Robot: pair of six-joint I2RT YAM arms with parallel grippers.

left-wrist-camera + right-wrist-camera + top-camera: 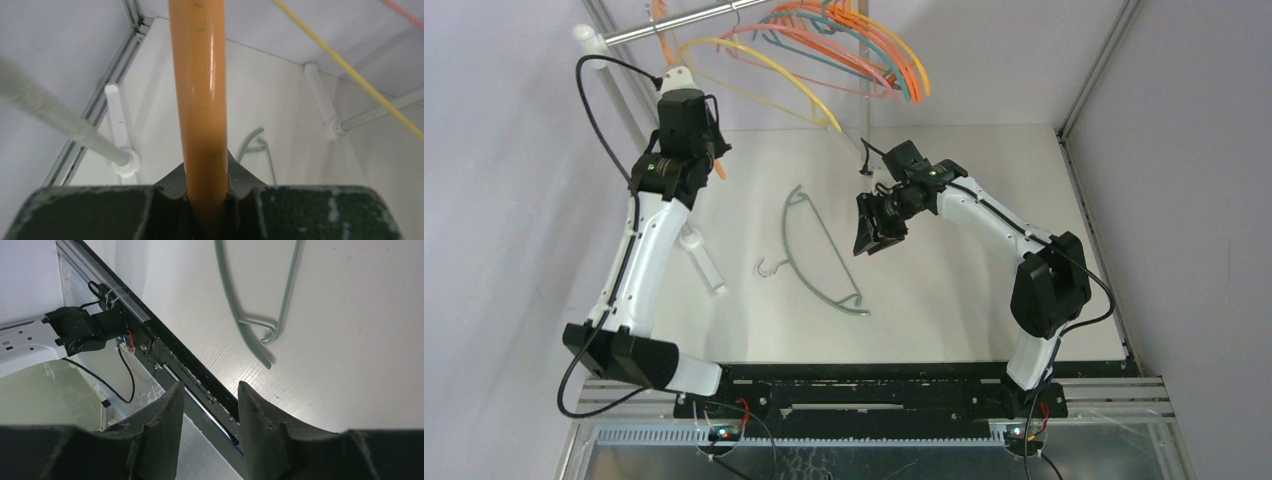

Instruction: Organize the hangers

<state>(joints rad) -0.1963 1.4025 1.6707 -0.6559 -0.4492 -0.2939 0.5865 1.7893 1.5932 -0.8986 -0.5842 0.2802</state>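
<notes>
Orange hanger clamped upper left, green one loose at centre.
The left tool (205, 200) is clenched on an orange hanger (200, 100), its ends cut off. A green hanger (809, 245) lies flat on the worktop (984, 320), running down-right with its hook pointing left. The right tool (210, 405) is released and holds nothing.

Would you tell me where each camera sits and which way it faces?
Top external: above, behind the bases, facing down on table, rail, left arm, right arm.
Left wrist: facing past the left hand, shut on an orange hanger.
Right wrist: facing down past the open right hand at the table's edge.
All share the teal hanger.
</notes>
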